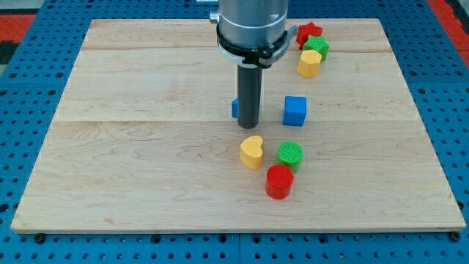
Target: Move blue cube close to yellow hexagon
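Observation:
The blue cube [294, 111] sits on the wooden board [146, 147] right of centre. The yellow hexagon [309, 64] lies near the view's top right, above the cube. My tip [249, 125] rests on the board to the left of the blue cube, a short gap apart. A second blue block [235, 108] is mostly hidden behind the rod, so its shape cannot be made out.
A red star [309, 32] and a green block [317, 48] sit just above the yellow hexagon. Below my tip are a yellow heart [252, 152], a green cylinder [290, 155] and a red cylinder [279, 182], close together.

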`<state>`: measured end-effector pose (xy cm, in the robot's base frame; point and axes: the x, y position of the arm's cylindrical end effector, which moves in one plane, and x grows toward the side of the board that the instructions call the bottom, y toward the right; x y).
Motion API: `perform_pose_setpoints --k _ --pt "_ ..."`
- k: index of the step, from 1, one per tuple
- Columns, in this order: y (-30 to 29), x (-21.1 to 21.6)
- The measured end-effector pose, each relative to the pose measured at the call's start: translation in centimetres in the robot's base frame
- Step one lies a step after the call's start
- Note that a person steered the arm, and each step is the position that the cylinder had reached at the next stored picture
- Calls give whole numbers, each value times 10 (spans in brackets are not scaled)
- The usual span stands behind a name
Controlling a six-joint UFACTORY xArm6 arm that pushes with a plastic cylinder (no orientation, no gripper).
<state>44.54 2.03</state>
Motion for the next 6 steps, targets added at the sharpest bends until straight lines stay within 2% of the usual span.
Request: perform_pose_setpoints --k 1,3,4,5,6 --pt "47 10" --pt "147 -7" --pt "155 -23" --pt "118 -59" --pt "111 -31"
